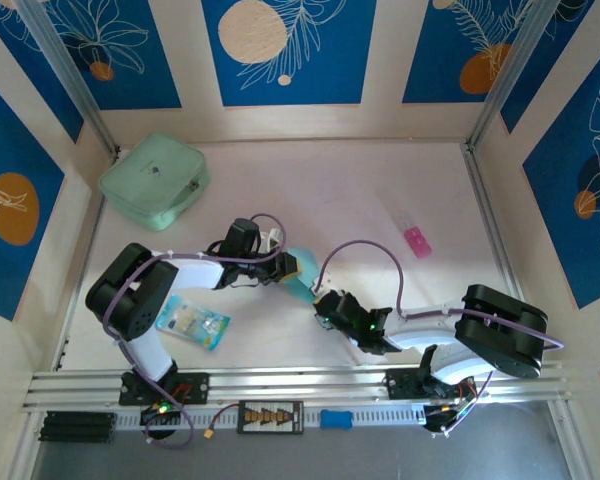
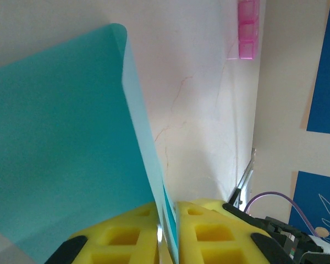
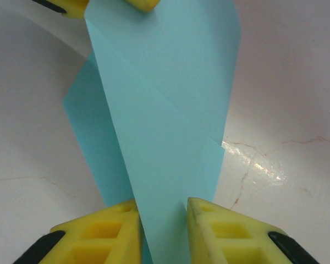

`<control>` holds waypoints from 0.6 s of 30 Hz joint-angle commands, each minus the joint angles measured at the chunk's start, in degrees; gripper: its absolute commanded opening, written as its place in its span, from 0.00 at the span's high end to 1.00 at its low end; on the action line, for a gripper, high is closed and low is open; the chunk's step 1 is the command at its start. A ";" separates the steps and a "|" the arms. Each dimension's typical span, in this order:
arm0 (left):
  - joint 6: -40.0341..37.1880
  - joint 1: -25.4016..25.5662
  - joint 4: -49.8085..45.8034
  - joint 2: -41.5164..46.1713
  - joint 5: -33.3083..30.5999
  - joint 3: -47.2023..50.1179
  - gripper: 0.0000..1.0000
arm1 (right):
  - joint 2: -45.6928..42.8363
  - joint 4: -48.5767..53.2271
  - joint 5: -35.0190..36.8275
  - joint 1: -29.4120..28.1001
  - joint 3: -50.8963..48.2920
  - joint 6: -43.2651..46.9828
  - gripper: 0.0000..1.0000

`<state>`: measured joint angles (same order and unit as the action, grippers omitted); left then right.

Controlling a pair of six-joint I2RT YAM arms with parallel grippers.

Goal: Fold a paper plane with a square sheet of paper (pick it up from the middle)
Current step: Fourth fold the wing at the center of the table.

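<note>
Pulling apart risks tearing the paper plane (image 3: 165,110); left hand (image 2: 166,214) is slightly open around it; right hand (image 3: 162,209) straddles it narrowly, grip I cannot tell.

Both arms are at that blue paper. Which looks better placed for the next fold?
Likely right. The right fingers sit apart astride the folded light-blue paper sheet, free to press; the left fingers are only slightly apart around it, not yet clamped.

Pouch: mint-green zip pouch (image 1: 153,181) – far left corner of the table, near the wall.
Packet: printed blue-and-white packet (image 1: 192,322) lying flat at near left.
Pink piece: small pink segmented item (image 1: 416,240) – right of centre, well apart from the packet.
Table: pale, faintly veined surface (image 1: 330,180).
Walls: blue floral panels (image 1: 280,50).
</note>
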<state>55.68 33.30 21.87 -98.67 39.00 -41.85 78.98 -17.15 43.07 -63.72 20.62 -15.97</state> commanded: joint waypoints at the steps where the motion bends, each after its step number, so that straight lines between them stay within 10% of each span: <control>1: 0.43 0.34 0.08 -0.31 1.09 -0.96 0.83 | 0.35 -1.57 -0.24 0.28 0.13 0.21 0.72; 18: -0.01 0.35 -4.46 0.82 2.00 -3.52 0.84 | 0.84 -2.46 -2.19 0.83 0.82 5.23 0.65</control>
<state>55.75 33.30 20.10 -98.65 39.38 -43.13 79.40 -18.57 41.54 -63.22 20.62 -12.45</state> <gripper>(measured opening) 0.171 0.342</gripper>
